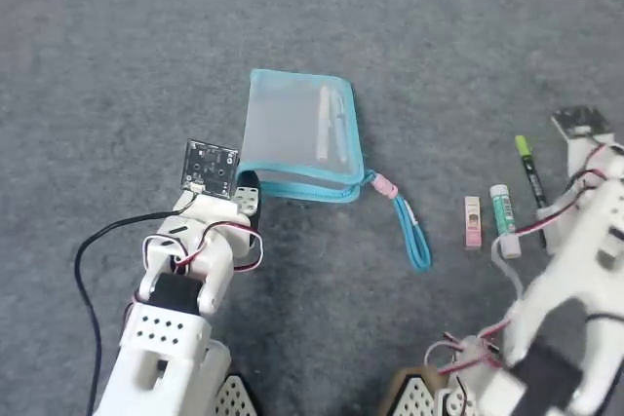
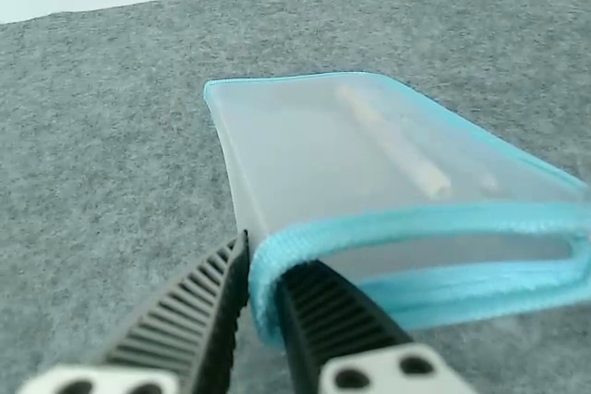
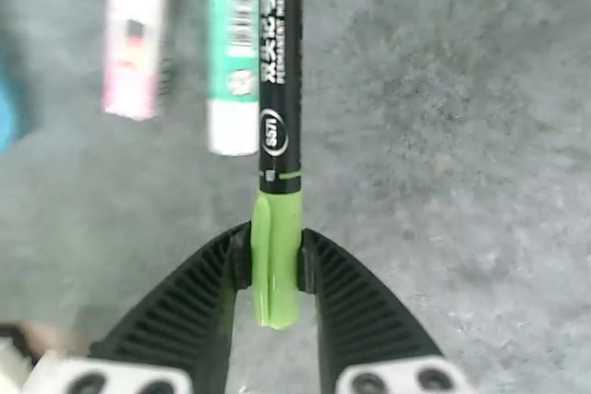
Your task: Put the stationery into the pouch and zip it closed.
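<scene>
A translucent pouch point(image 1: 297, 133) with blue trim lies on the grey carpet, a white pen point(image 1: 327, 129) inside it. My left gripper point(image 2: 263, 260) is shut on the blue rim at the pouch's point(image 2: 369, 163) near corner, and the high view shows this gripper point(image 1: 246, 194) at the pouch's left front corner. My right gripper point(image 3: 275, 260) is shut on the green cap of a black marker point(image 3: 280, 71). The marker point(image 1: 531, 174) is at the right of the table. Beside it lie a green-and-white glue stick point(image 1: 503, 219) and a pink eraser point(image 1: 473, 221).
A blue wrist strap point(image 1: 414, 236) with a pink zipper pull point(image 1: 383, 185) trails from the pouch's right front corner toward the eraser. The bases of both arms stand at the front edge. A black cable point(image 1: 88, 270) hangs left of the left arm.
</scene>
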Action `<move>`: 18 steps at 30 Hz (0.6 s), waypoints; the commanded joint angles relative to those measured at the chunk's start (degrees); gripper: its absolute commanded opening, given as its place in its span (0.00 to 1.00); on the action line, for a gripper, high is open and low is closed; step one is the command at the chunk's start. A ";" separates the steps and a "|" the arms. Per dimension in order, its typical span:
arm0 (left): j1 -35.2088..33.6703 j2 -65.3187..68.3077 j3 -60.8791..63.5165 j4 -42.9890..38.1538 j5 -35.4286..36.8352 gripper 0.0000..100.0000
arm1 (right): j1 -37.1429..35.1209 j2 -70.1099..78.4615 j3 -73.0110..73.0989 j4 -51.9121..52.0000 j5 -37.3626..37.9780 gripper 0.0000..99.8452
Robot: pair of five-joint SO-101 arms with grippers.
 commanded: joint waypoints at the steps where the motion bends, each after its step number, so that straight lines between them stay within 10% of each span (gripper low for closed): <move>1: -0.35 -1.49 -0.31 -2.20 -0.18 0.01 | -7.69 -11.82 -3.08 8.48 -0.70 0.01; 18: -0.44 -1.49 -0.31 -2.20 -0.18 0.01 | -48.75 -33.45 6.33 16.66 -7.38 0.01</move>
